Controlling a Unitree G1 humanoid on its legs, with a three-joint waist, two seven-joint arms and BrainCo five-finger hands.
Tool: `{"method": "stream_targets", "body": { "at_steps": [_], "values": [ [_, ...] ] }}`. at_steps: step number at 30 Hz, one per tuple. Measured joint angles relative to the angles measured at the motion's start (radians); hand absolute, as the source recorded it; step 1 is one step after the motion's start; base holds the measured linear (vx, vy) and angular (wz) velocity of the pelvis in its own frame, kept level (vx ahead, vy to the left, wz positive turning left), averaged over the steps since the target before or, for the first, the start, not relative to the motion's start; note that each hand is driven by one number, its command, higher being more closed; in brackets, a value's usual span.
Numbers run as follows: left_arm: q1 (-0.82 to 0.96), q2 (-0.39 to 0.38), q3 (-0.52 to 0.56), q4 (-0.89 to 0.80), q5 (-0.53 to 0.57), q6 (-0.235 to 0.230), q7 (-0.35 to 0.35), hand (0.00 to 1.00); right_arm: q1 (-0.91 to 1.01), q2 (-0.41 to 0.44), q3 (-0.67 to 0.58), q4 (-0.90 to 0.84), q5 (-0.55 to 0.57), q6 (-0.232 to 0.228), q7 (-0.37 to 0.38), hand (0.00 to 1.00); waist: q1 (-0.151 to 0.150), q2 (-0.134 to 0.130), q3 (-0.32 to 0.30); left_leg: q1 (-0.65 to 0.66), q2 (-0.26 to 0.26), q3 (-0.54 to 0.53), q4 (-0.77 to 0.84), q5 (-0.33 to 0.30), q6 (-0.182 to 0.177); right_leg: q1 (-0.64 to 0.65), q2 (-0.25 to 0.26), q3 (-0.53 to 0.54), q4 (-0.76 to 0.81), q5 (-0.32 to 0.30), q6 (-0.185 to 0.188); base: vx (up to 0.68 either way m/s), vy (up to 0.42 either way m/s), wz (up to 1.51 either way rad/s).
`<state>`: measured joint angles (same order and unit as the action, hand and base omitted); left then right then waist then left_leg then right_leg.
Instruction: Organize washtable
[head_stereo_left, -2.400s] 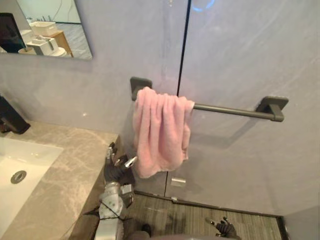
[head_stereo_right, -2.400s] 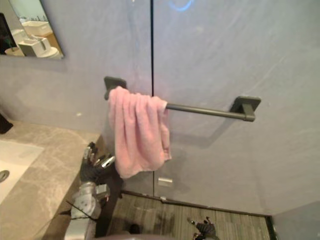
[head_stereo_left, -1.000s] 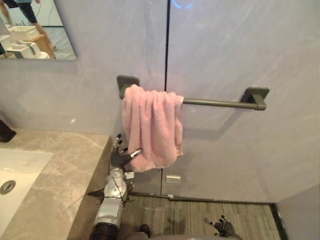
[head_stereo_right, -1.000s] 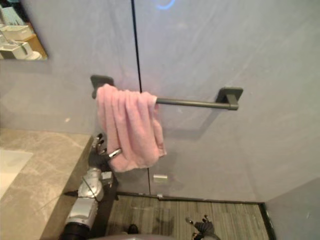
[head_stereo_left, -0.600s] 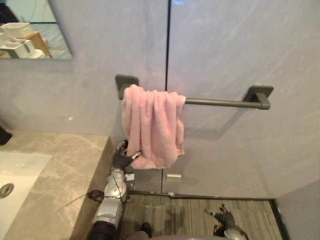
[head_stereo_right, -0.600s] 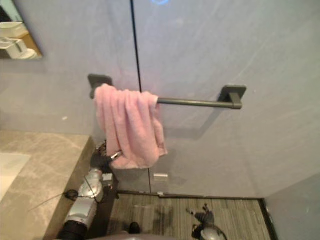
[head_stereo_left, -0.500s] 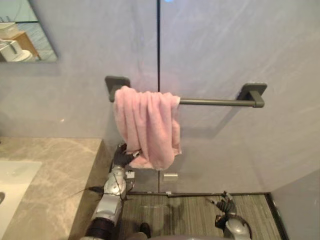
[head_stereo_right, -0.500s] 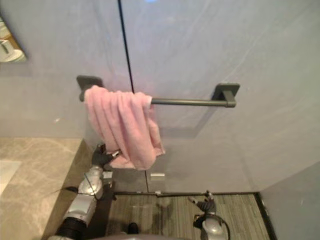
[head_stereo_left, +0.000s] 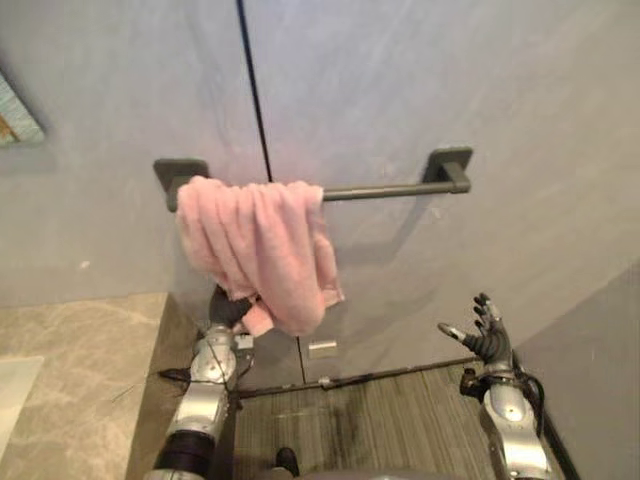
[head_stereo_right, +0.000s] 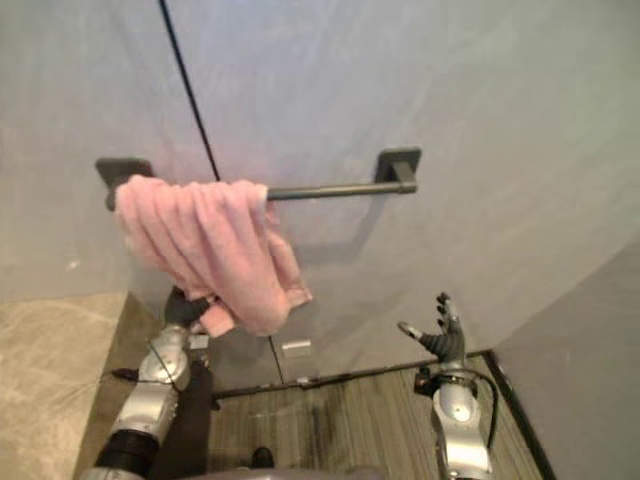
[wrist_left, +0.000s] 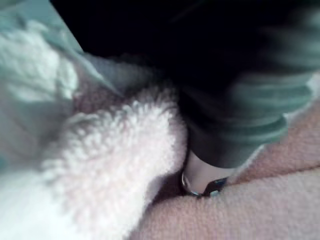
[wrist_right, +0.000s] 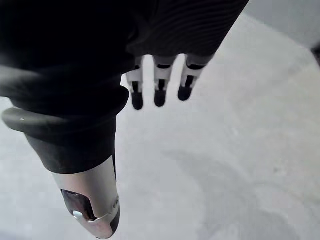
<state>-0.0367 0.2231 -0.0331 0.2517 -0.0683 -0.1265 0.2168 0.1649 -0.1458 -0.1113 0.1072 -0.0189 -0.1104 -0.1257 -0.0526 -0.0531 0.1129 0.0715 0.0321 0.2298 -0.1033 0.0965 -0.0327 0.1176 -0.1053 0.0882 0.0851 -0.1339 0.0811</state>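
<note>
Up on the wall, the pink towel (head_stereo_left: 262, 245) hangs bunched over the left end of the left-to-right rail (head_stereo_left: 380, 190), its folds pointing down. The left hand (head_stereo_left: 228, 308) is tucked under its lower edge, closed on the cloth. The right hand (head_stereo_left: 488, 342) is spread apart, low on the right.

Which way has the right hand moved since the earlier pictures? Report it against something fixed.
Yes, upward. The right hand hung low over the floor before. Now it is open in front of the wall, nearer the towel bar's right bracket.
</note>
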Motion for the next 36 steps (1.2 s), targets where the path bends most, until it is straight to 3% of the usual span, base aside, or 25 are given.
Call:
{"method": "stream_targets", "body": {
  "at_steps": [5,13,24,36],
  "values": [
    [-0.003,0.005,-0.008,-0.017,-0.001,-0.009,-0.001,1.0,-0.015,-0.057,0.098,-0.022,0.019,-0.027,0.082,0.0,0.009,-0.003,-0.002,-0.006,-0.005,-0.013,0.0,0.013,0.011,-0.001,0.0,-0.006,-0.002,0.01,0.005,-0.02,-0.011,0.03],
    [-0.021,0.021,-0.069,-0.018,-0.003,-0.01,-0.021,1.0,-0.078,-0.076,0.213,-0.022,0.019,-0.036,0.131,0.0,0.01,-0.008,-0.005,-0.022,-0.015,-0.046,0.001,0.032,0.024,0.001,-0.003,-0.034,-0.004,0.014,0.005,0.0,-0.015,0.12],
    [-0.036,0.012,-0.131,-0.018,-0.012,-0.014,-0.021,1.0,-0.183,-0.079,0.363,0.046,0.021,-0.036,0.132,0.0,0.013,-0.008,-0.005,-0.042,-0.013,-0.084,0.0,0.052,0.029,-0.001,-0.002,-0.061,-0.003,0.016,-0.001,-0.05,-0.009,0.11],
    [-0.072,0.004,-0.162,-0.057,-0.04,-0.015,-0.021,1.0,-0.296,-0.065,0.436,0.136,0.008,-0.033,0.106,0.0,0.026,-0.012,-0.002,-0.078,-0.014,-0.098,0.0,0.063,0.03,-0.021,-0.002,-0.084,-0.018,0.03,-0.003,-0.02,-0.001,0.05]
  ]
}}
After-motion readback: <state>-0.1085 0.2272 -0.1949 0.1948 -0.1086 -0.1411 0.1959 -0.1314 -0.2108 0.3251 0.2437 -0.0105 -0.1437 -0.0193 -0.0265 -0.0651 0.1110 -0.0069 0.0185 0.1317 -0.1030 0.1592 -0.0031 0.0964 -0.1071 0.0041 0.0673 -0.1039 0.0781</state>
